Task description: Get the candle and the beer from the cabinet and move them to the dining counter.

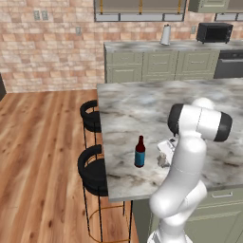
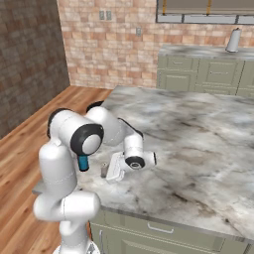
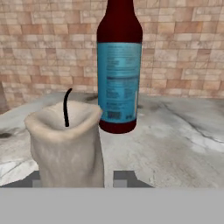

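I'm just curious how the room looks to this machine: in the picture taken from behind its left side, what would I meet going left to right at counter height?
Black stools → beer bottle → candle beside the gripper → the white arm, all at the marbled counter.

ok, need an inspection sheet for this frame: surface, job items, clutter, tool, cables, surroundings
Surface: dining counter, grey-white marbled slab, bare apart from the two job items near its front left corner.
Job items: beer upright on the counter; candle upright beside it, black wick showing, closer to the hand camera than the bottle.
Clutter: nothing seen on the island.
Tool: tool low over the counter at the candle; one fingertip each side of its base; contact cannot be told.
Cables: nothing seen.
Surroundings: two black stools at the island's left side; wood floor; brick wall; far worktop with microwave and paper towel roll.
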